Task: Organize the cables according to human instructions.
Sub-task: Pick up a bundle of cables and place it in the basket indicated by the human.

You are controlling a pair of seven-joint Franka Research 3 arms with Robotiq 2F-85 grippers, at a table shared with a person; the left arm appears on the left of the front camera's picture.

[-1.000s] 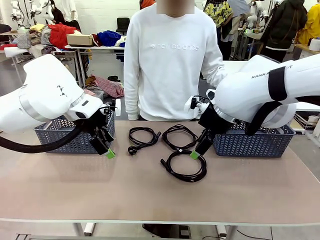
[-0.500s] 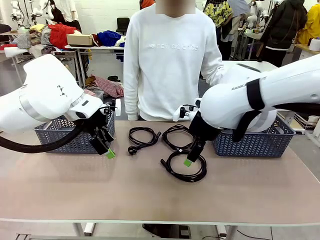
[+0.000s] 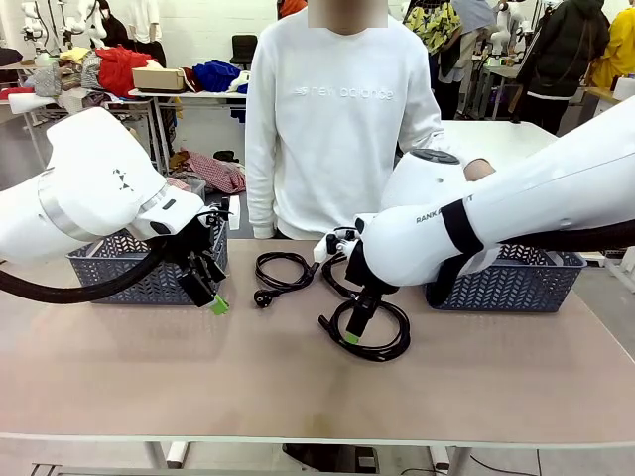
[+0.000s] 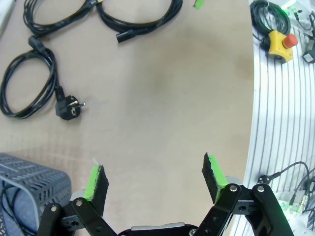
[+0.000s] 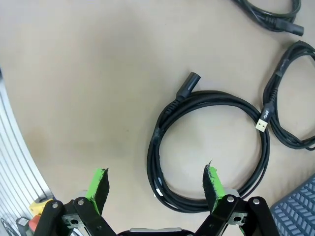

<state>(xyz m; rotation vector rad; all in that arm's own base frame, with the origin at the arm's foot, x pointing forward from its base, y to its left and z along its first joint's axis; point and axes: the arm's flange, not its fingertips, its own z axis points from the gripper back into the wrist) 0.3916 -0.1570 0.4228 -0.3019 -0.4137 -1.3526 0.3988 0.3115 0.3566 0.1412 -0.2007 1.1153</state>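
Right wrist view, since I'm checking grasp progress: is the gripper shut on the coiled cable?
No, the right gripper stands open over the coiled cable, jaws wide apart and gripping nothing.

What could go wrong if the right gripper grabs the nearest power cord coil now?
The open right gripper might pinch only some strands of the near coil, letting it unwind. The gold-tipped plug of the neighbouring cord lies against that coil, so lifting could drag it along.

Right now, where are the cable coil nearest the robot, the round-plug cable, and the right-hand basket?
Nearest cable coil (image 5: pixel 190 80): right wrist view, on its connector end.
Round-plug cable (image 4: pixel 68 106): left wrist view, on the plug body.
Right-hand basket (image 3: pixel 526 288): front view, on its front wall.
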